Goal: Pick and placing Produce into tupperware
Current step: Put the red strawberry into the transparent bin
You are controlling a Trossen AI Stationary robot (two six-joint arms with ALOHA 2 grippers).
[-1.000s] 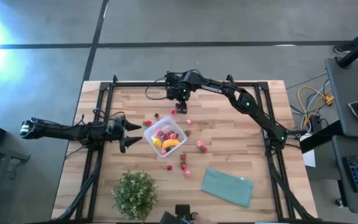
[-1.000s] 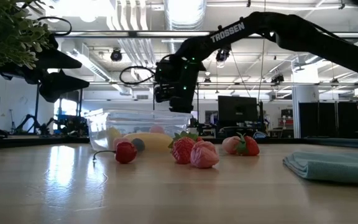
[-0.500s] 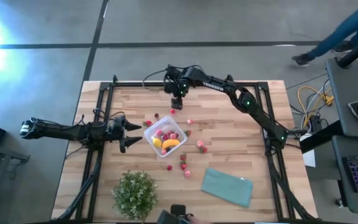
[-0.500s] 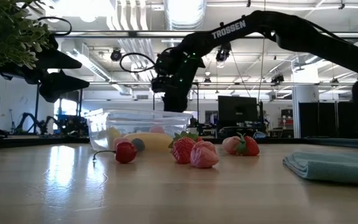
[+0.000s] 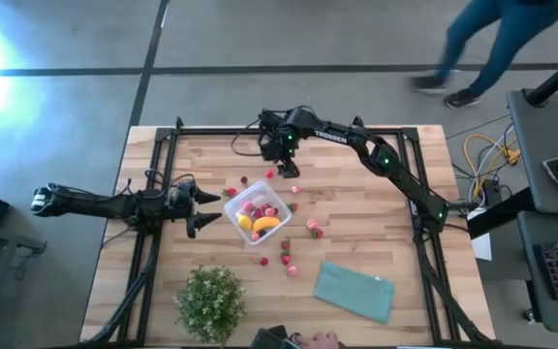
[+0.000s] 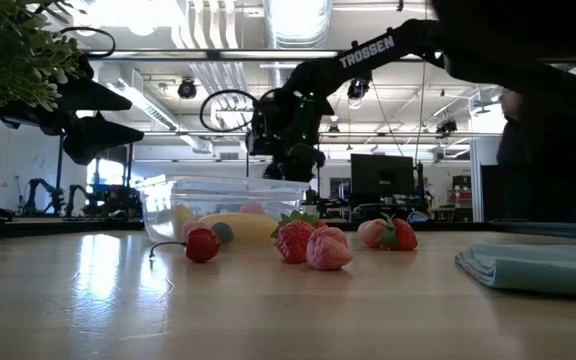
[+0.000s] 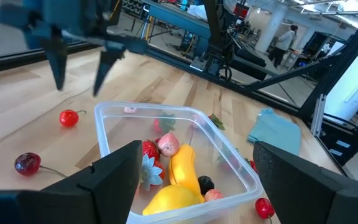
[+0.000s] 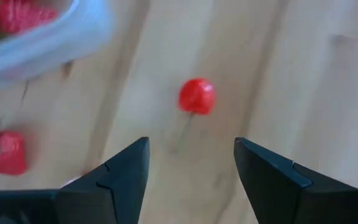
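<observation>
A clear tupperware is sitting near the middle of the wooden worktop, holding a yellow banana and several red fruits. More red fruits are lying scattered around it. The right hand is hovering over the far side of the worktop, just beyond the container. The left hand is waiting just beside the container, fingers spread. A potted plant and a teal cloth are resting along the near edge.

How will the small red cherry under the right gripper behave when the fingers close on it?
The cherry looks round and glossy, so it may roll or slip aside. Its thin stem could drag. The right gripper, open above it, probably needs centring.
</observation>
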